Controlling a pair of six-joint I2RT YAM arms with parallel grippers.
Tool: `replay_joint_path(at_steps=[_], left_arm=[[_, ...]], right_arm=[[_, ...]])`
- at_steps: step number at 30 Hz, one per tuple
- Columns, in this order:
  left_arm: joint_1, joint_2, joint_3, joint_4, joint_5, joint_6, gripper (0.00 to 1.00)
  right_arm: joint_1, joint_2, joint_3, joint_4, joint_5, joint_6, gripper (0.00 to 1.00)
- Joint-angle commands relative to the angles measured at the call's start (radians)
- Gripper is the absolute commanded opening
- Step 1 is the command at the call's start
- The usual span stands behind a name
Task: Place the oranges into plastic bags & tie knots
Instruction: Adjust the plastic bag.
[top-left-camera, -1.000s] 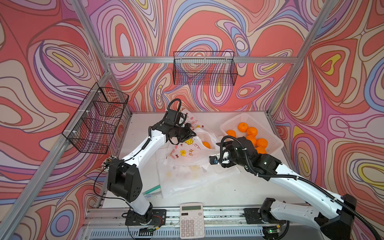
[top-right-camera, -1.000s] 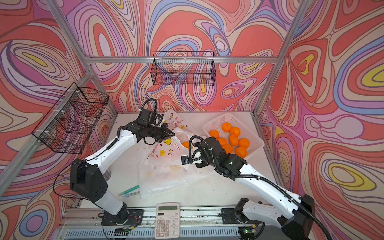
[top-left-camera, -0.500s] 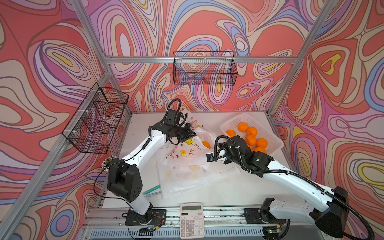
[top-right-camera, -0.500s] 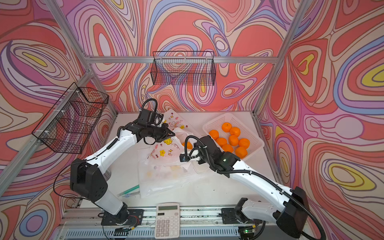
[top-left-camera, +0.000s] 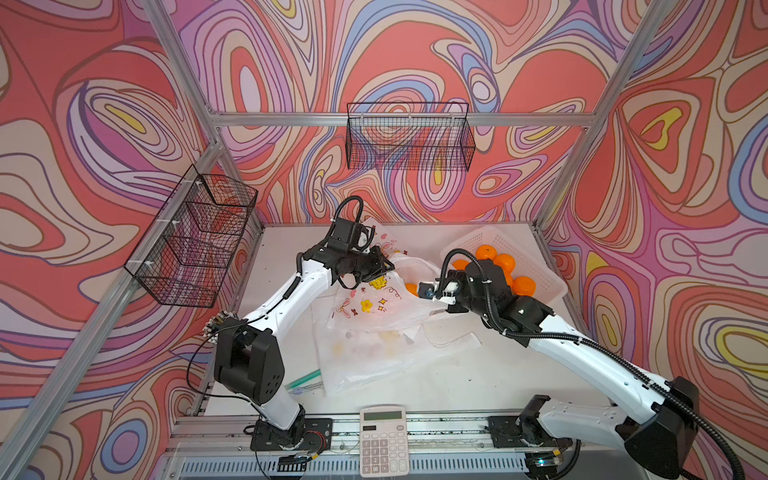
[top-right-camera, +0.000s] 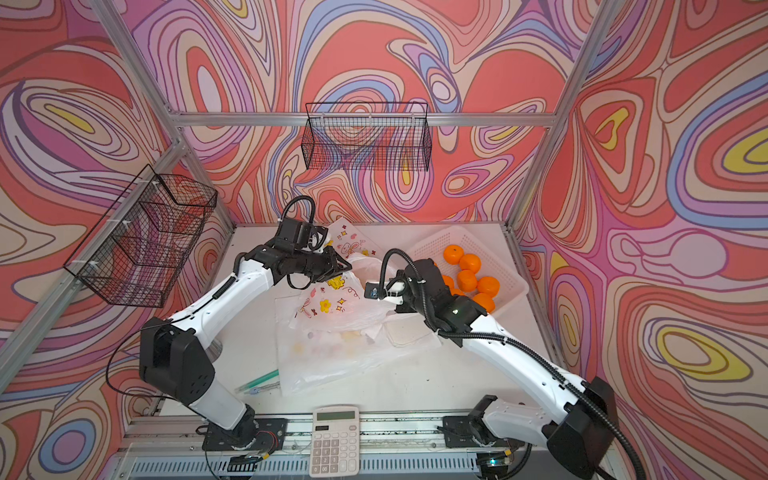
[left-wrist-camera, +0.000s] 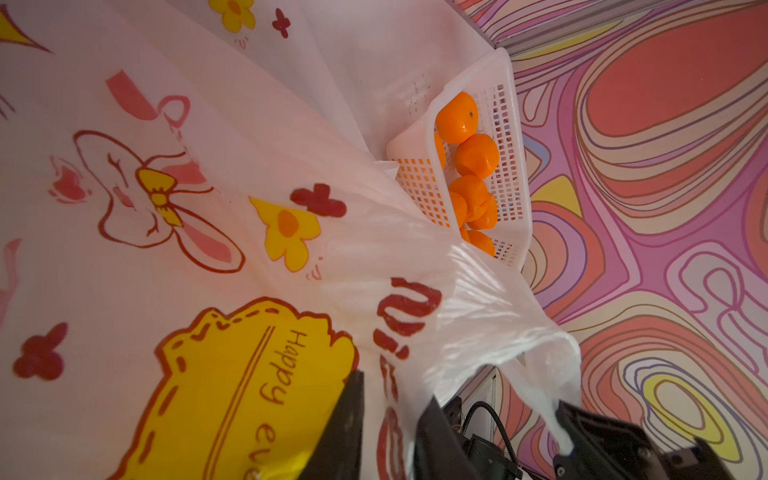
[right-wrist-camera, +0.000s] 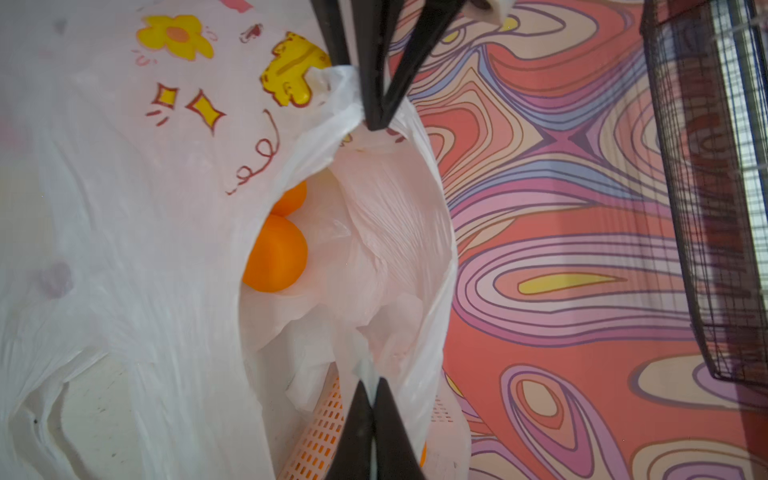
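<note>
A plastic bag (top-left-camera: 374, 303) printed with rabbits and flowers lies open-mouthed at the table's middle. Two oranges (right-wrist-camera: 276, 253) sit inside it; one orange (top-left-camera: 411, 288) shows at its mouth. My left gripper (left-wrist-camera: 392, 386) is at the bag's left rim, its jaws parted, with bag film lying loosely between them. My right gripper (right-wrist-camera: 372, 380) is shut on the opposite rim, stretching the mouth wide. Several more oranges (top-left-camera: 505, 262) fill the white perforated basket (top-left-camera: 540, 274) behind the right arm. No knots show.
A second bag (top-left-camera: 374, 357) lies flat under the first, and a third (top-left-camera: 388, 239) lies behind the left wrist. A calculator (top-left-camera: 383, 440) sits on the front rail, with a green pen (top-left-camera: 305, 378) near the left arm's base. Wire baskets (top-left-camera: 409, 137) (top-left-camera: 195, 237) hang on the walls.
My right gripper moved forward to the bag's right rim and shut on it. My left gripper's jaws have parted at the left rim.
</note>
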Motion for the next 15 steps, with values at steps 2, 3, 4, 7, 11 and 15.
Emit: replay_joint_path(at_steps=[2,3,4,7,11,15], left_arm=[[-0.002,-0.121,-0.1,0.182,0.059,0.133,0.49],[-0.003,-0.15,-0.134,0.241,0.081,0.164,0.54],[-0.004,-0.18,-0.168,0.287,0.098,0.193,0.59],[-0.019,-0.258,-0.235,0.35,0.105,0.301,0.7],[-0.146,-0.357,-0.284,0.31,-0.03,0.556,0.76],[-0.328,-0.391,-0.305,0.248,-0.191,0.791,0.77]], right_arm=[[-0.123,0.034,0.015,0.046,-0.158,0.172,0.0],[-0.15,0.04,0.007,0.058,-0.185,0.196,0.0],[-0.178,0.042,-0.005,0.087,-0.198,0.233,0.0],[-0.249,0.044,-0.028,0.136,-0.261,0.319,0.0],[-0.31,0.054,-0.039,0.159,-0.328,0.4,0.0],[-0.35,0.082,-0.038,0.151,-0.36,0.454,0.0]])
